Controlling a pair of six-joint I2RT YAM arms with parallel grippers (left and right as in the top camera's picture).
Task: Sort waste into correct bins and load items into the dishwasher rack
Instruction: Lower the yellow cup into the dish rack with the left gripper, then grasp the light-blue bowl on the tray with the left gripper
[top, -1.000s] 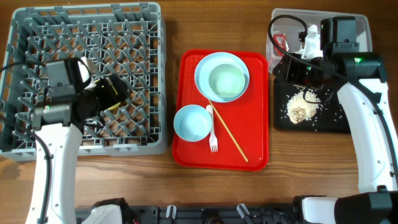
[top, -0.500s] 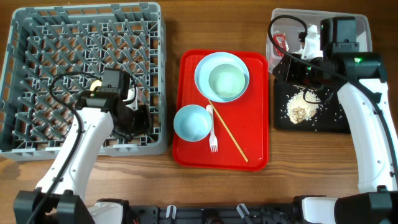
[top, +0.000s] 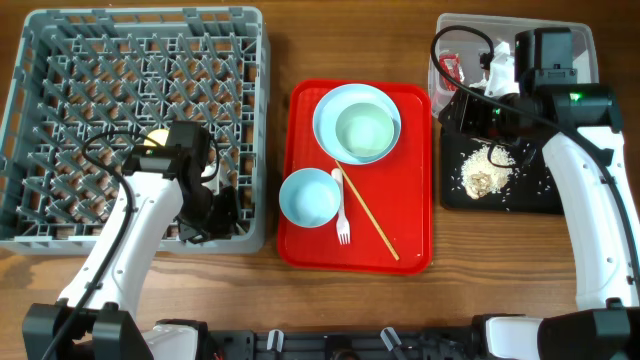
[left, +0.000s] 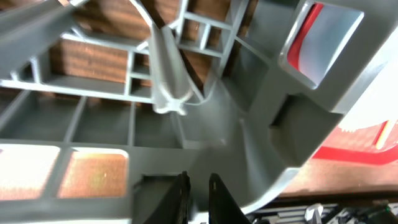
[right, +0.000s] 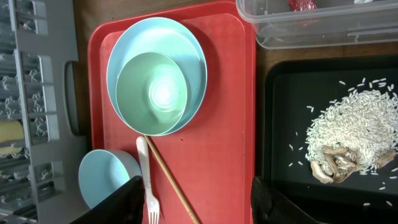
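The grey-blue dishwasher rack (top: 60, 225) fills the left. A yellow cup (top: 152, 140) lies in it, partly hidden by my left arm. My left gripper (top: 218, 208) hangs low at the rack's front right corner (left: 261, 124), shut with nothing between its fingers (left: 180, 196). On the red tray (top: 410, 240) sit a pale blue plate (top: 330, 105) with a green bowl (top: 364, 130) in it, a small blue bowl (top: 309, 197), a white fork (top: 341, 210) and a wooden stick (top: 372, 218). My right gripper (right: 199, 205) is open and empty above the tray's right edge.
A clear tub (top: 445, 25) at the back right holds a red wrapper (top: 450, 68) and a white napkin (top: 497, 68). In front of it a black tray (top: 530, 200) holds rice scraps (right: 348, 134) with loose grains. Bare wood borders the rack and trays.
My left arm has swung from the rack's middle to its front right corner, and its gripper has gone from open to shut. The right arm has not moved.
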